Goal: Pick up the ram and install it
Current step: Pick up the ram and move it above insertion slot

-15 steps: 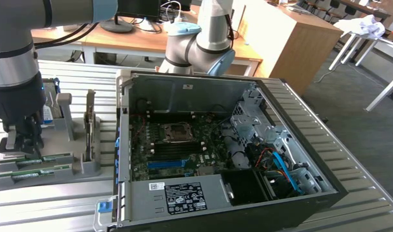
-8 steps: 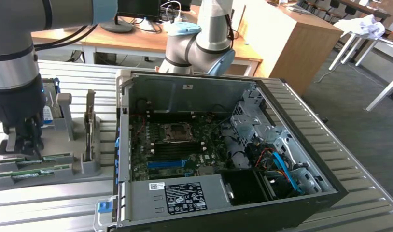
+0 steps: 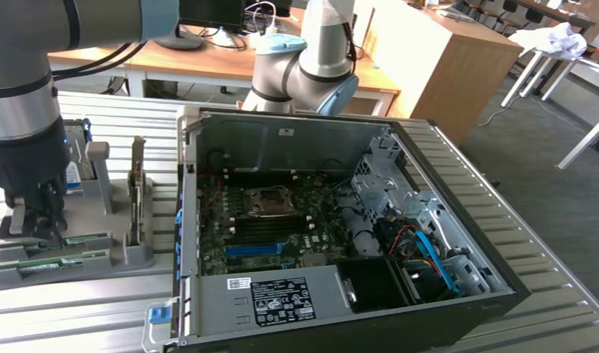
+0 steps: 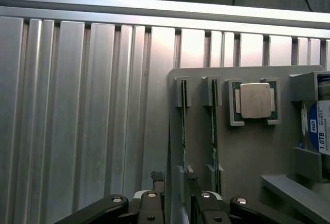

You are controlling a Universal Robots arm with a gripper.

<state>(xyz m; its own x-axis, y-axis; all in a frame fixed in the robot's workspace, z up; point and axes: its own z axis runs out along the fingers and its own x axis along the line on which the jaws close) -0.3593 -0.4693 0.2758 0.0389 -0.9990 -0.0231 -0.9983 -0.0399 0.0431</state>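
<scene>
Two green ram sticks stand edge-on in slots of a grey holder. One ram runs down between my fingertips, and the other ram stands in the slot beside it. My gripper is open and low over the holder, a dark finger on each side of the first stick's end. In the exterior view the gripper hangs at the far left over the holder, just above the green ram. The open computer case lies in the middle, its motherboard exposed.
On the same holder sit a square silver processor and a hard drive with a blue-white label. Ribbed aluminium table surrounds the holder. The lower part of my arm stands behind the case. Wooden desks lie beyond.
</scene>
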